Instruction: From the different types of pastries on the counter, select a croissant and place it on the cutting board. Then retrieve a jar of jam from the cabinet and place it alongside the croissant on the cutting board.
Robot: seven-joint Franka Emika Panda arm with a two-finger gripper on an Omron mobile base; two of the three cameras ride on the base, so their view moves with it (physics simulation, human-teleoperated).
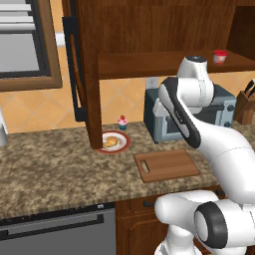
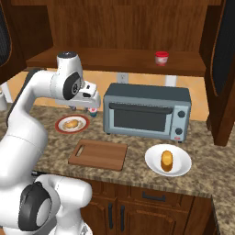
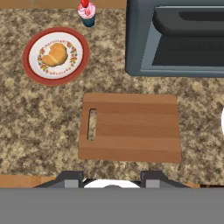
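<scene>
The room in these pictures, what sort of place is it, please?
Most likely a home kitchen: a speckled granite counter, a grey toaster oven standing on it, and a dark wooden wall cabinet above, with a wooden cutting board laid out.

Golden croissant [image 3: 55, 54], red-rimmed plate [image 3: 30, 70], reddish-brown cutting board [image 3: 135, 127]
</scene>
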